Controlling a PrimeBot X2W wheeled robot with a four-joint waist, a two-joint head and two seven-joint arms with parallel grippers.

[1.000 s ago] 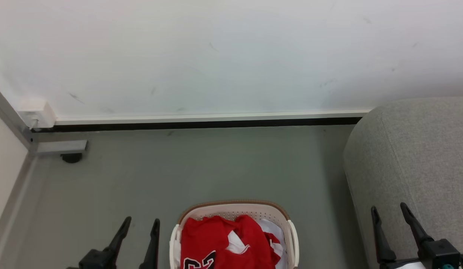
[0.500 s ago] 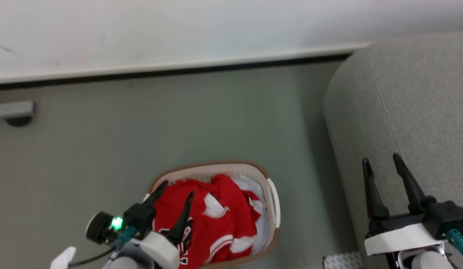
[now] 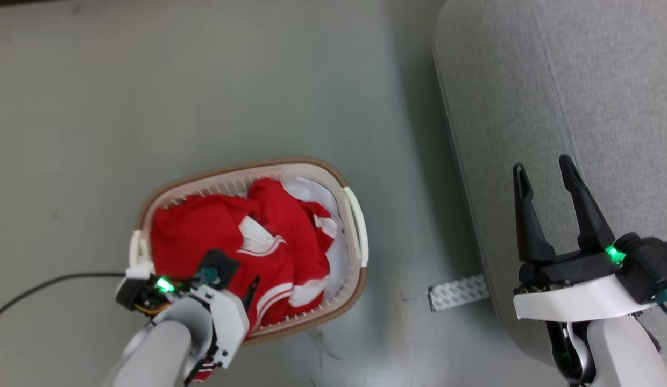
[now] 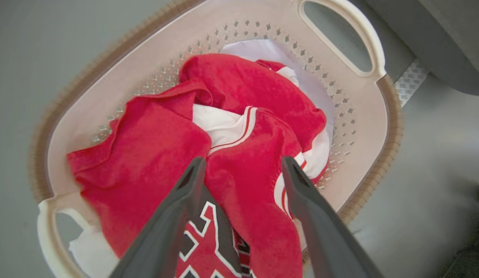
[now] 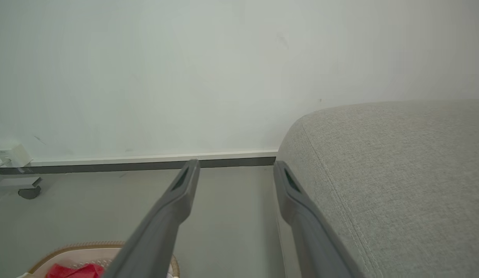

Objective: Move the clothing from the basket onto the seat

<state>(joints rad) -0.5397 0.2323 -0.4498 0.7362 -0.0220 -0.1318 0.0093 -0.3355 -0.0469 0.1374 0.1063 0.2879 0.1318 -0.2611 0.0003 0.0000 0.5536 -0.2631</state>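
The cream basket with a brown rim stands on the floor at the left of the seat. Crumpled red clothing with white striped trim lies inside it. My left gripper points down into the basket, open, just above the clothing. In the left wrist view its fingertips straddle a red fold, and black-and-white lettering shows between the fingers lower down. My right gripper stands open over the seat's left edge, holding nothing. The right wrist view shows it beside the seat, with the basket low at left.
A smooth white pad lies under the clothing at the basket's right side. A patterned grey strip lies on the floor by the seat's foot. A black cable runs off left. The white wall and skirting stand beyond.
The head camera has tilted down, shifting the whole picture. My left gripper has swung in over the basket and tipped down toward the clothing. The right gripper stays open by the seat.
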